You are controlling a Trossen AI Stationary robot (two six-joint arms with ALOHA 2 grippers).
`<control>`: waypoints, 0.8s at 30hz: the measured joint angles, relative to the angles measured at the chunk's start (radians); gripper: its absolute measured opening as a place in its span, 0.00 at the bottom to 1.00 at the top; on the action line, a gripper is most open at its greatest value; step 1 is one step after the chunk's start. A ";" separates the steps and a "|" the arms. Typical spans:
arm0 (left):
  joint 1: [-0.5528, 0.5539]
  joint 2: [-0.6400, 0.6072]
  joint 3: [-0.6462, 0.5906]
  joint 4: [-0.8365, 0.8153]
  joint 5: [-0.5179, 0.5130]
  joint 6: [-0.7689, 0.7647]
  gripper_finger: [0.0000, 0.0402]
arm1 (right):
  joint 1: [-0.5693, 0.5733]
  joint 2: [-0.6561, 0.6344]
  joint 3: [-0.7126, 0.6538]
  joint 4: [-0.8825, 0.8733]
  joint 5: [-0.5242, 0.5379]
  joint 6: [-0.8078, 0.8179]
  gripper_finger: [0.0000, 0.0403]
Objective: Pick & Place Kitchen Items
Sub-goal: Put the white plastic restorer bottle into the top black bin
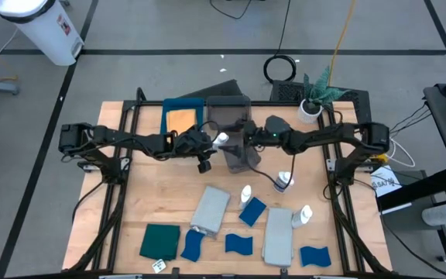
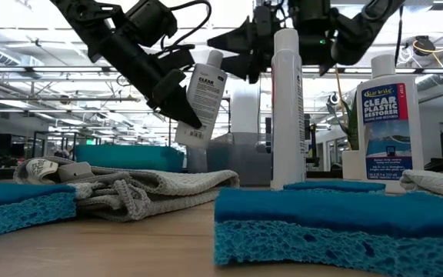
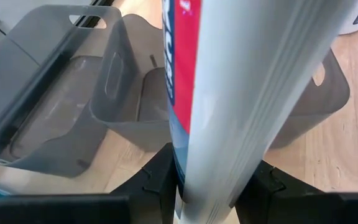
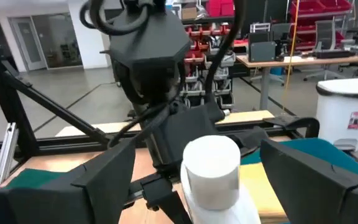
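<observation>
My left gripper (image 1: 212,149) is shut on a small white labelled bottle (image 2: 201,98) and holds it in the air beside the grey bins (image 1: 237,155). My right gripper (image 4: 207,155) is open. Its fingers stand on either side of that bottle's white cap (image 4: 211,163) and do not visibly touch it. Other bottles (image 1: 246,192) stand on the table. Blue sponges (image 1: 252,211), two grey cloths (image 1: 210,209) and a dark green cloth (image 1: 159,242) lie flat near the front. An orange cloth (image 1: 180,120) lies on the blue tray (image 1: 169,105). My left gripper pinches the bottle's body (image 3: 185,180) between its two fingers (image 3: 157,183), one on each side, on the lower half, away from the cap. The fingers come from the table's left, slanting down, and lie across the bottle. The bottle is lifted clear and tilted, cap end up.
Two grey plastic bins (image 3: 129,99) stand at the table's middle and far side, just beyond the held bottle. A small potted plant (image 1: 313,97) stands at the far right. In the low view a tall bottle (image 2: 287,108) and sponges (image 2: 337,223) fill the foreground.
</observation>
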 joint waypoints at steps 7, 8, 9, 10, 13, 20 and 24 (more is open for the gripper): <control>0.000 0.000 0.000 0.001 0.000 -0.003 0.29 | 0.000 0.021 0.018 -0.007 0.030 0.036 0.62; 0.000 0.000 0.000 0.001 -0.001 -0.003 0.29 | 0.001 0.021 0.018 -0.014 0.044 0.037 0.59; 0.000 0.000 0.000 0.002 -0.001 -0.003 0.29 | 0.002 0.021 0.018 -0.023 0.057 0.037 0.55; 0.000 0.000 0.000 0.002 -0.001 -0.003 0.29 | 0.002 0.021 0.018 -0.028 0.059 0.037 0.51; 0.000 0.000 0.000 0.010 -0.002 -0.007 0.29 | 0.002 0.022 0.018 -0.025 0.057 0.037 0.38; -0.001 0.000 0.000 0.011 -0.015 -0.031 0.40 | 0.002 0.021 0.018 -0.023 0.062 -0.003 0.21; -0.002 -0.017 0.002 -0.009 -0.016 -0.060 0.53 | -0.008 -0.024 0.023 -0.069 0.057 -0.008 0.21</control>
